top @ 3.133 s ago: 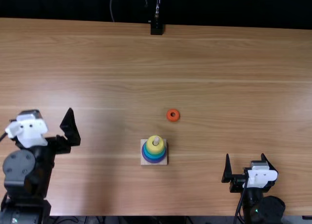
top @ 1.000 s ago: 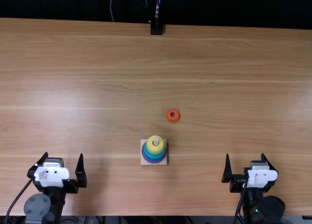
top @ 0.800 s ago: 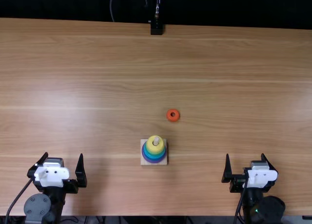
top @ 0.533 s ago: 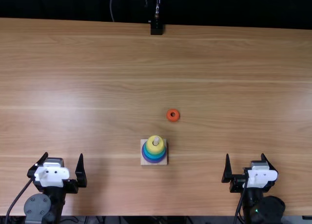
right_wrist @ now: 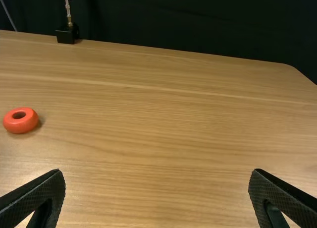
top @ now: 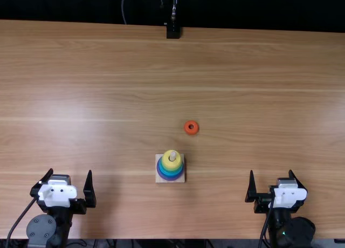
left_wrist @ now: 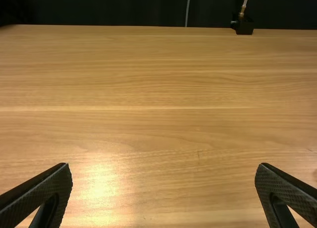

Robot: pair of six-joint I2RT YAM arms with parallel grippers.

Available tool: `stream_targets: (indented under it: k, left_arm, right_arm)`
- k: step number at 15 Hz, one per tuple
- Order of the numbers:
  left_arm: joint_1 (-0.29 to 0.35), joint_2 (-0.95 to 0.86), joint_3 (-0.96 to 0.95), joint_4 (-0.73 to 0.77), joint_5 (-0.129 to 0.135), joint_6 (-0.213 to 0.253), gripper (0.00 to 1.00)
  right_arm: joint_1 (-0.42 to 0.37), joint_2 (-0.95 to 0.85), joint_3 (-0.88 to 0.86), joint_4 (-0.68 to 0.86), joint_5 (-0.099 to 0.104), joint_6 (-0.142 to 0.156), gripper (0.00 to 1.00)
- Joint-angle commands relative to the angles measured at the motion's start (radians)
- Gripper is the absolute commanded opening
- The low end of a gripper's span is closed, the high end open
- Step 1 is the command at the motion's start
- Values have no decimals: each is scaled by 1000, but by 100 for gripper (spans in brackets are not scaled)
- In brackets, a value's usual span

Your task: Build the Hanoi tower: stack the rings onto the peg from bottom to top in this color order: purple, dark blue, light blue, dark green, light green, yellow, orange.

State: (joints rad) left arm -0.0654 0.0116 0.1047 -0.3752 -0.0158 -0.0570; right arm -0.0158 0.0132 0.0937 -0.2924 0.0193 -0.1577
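Well left of square wooden peg base [top: 159, 179]: left gripper [top: 70, 171], empty, fingers spread wide. On base: stacked rings around upright peg [top: 172, 155], purple ring [top: 171, 178] lowest, blue shades above, yellow ring [top: 168, 164] topmost. Beyond base, slightly right: orange ring [top: 191, 133], flat on table [top: 259, 86]. Well right of base, nearer table's front edge: right gripper [top: 271, 171], empty, fingers spread wide.
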Motion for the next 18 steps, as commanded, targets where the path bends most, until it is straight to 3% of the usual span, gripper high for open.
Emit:
stream_targets:
  k: [1,7,8,10,11,12,13,14,15,16,17,18]
  left_arm:
    - [3,-12,-105,-83,5,4,100]
    - [3,-12,-105,-83,5,4,100]
    - [3,-12,-105,-83,5,4,100]
    - [3,-12,-105,-83,5,4,100]
    - [3,-12,-105,-83,5,4,100]
    - [3,-12,-105,-83,5,4,100]
    - [4,-12,-105,-83,5,4,100]
    - [3,-12,-105,-83,5,4,100]
    - [3,-12,-105,-83,5,4,100]
    - [3,-12,-105,-83,5,4,100]
    - [3,-12,-105,-83,5,4,100]
    - [4,-12,-105,-83,5,4,100]
  right_arm:
    - [0,8,-5,-36,5,3,100]
    - [13,180,325,-44,1,14,100]
    - [22,223,368,-44,1,62,100]
    - [37,298,468,-42,-3,246,100]
    - [53,338,498,-40,-8,311,100]
    - [80,390,503,-31,-10,318,100]
    - [119,453,521,-27,-21,305,100]
    - [148,524,552,-27,-45,255,100]
    - [168,599,586,-27,-73,182,100]
    - [188,676,624,-27,-80,130,100]
    - [220,768,664,-27,-76,103,100]
    - [252,873,710,-27,-74,93,100]
